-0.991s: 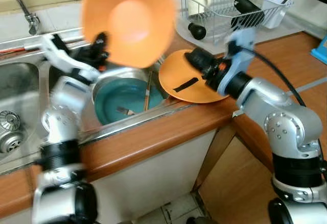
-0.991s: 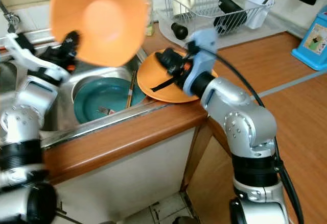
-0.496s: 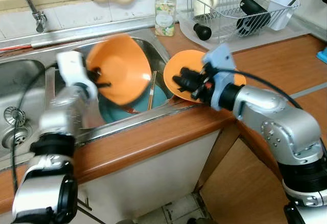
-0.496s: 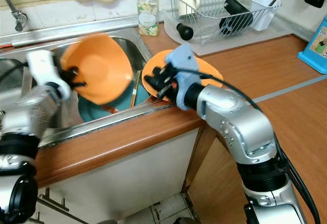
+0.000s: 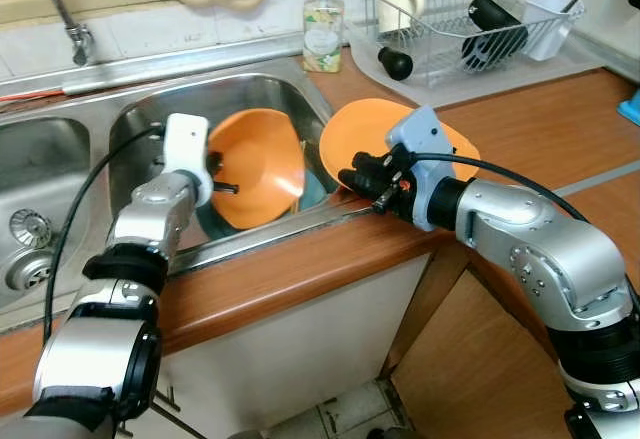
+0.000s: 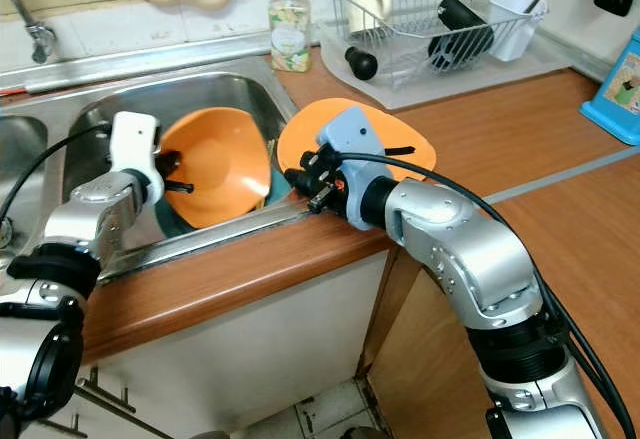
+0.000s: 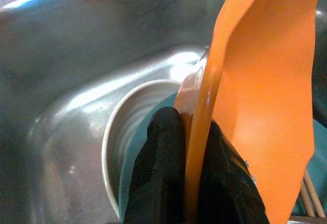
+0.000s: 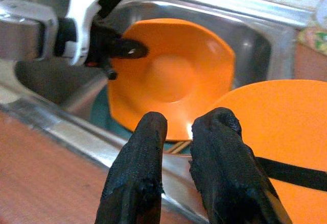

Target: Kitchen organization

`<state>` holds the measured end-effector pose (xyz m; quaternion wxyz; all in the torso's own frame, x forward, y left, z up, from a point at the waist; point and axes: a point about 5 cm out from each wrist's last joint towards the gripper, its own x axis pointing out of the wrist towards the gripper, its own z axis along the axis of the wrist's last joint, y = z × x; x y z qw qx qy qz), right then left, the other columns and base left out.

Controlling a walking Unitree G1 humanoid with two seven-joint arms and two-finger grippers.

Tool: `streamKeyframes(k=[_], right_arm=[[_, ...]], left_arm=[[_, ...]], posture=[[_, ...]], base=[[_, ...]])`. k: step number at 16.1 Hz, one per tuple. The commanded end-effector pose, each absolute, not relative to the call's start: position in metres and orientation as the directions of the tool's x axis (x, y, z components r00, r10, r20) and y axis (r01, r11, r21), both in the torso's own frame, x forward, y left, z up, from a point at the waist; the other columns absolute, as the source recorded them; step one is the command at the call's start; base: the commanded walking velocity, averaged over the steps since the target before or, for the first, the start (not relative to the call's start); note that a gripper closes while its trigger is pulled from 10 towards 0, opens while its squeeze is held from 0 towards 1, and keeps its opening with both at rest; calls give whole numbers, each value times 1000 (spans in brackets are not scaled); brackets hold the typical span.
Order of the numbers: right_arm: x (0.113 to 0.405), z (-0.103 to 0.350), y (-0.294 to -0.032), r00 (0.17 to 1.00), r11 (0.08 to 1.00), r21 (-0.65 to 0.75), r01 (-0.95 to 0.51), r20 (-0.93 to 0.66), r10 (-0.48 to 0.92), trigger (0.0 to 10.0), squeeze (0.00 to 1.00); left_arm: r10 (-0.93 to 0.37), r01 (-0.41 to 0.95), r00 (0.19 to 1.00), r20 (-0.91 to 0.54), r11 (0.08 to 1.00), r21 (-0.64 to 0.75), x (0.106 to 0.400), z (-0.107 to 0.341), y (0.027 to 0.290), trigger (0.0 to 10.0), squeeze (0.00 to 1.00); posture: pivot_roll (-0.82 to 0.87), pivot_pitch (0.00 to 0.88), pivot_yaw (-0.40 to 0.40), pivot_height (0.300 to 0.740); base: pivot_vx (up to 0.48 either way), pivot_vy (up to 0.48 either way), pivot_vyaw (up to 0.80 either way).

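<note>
In sink [image 5: 130, 124]: left gripper [image 5: 222, 160] clamped on orange bowl [image 5: 258, 166] rim. Right gripper [image 8: 176, 132] narrow, empty, beside sink. Risked slipping, clattering onto teal plate [image 7: 143, 147].

Silver jointed arms, black cables, black fingers [image 8: 137, 183], white and pale blue wrist housings.

No words, brands or numbers can be read. The clear plastic soap pump bottle [image 5: 324, 31] behind the steel sink [image 5: 140, 119] wears a patterned label, its print too small to tell. The blue box [image 6: 614, 84] at the worktop's edge, well to the sink's right, shows a coloured picture, lettering illegible.
</note>
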<state>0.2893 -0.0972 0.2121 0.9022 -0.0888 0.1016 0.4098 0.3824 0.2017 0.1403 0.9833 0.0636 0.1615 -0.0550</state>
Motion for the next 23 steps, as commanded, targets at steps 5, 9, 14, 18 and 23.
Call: streamKeyframes(k=[5, 9, 14, 18, 23], right_arm=[[285, 211, -94, 620, 621, -95, -778, -275, 734, 10000, 0], [285, 211, -94, 625, 625, -100, -774, -277, 730, 10000, 0], [288, 212, -96, 640, 639, -102, -762, -268, 721, 10000, 0], [312, 211, -119, 813, 828, -67, -557, -247, 527, 10000, 0], [330, 208, -148, 907, 934, 32, -357, -226, 354, 10000, 1000]], left_arm=[[-111, 171, 924, -365, 976, 136, 383, 133, 198, 10000, 1000], [-94, 156, 928, -362, 977, 145, 384, 134, 201, 10000, 1000], [-64, 126, 940, -335, 978, 168, 384, 135, 207, 10000, 1000], [-38, 77, 982, -186, 974, 212, 382, 151, 217, 10000, 1000], [-142, 162, 985, -102, 962, 220, 375, 161, 210, 10000, 0]], posture=[[-135, 0, 44, 740], [-137, 0, 45, 740], [-137, 0, 44, 740], [-139, 0, 49, 740], [-137, 0, 48, 740]], base=[[0, 0, 0], [0, 0, 0], [0, 0, 0], [0, 0, 0], [0, 0, 0]])
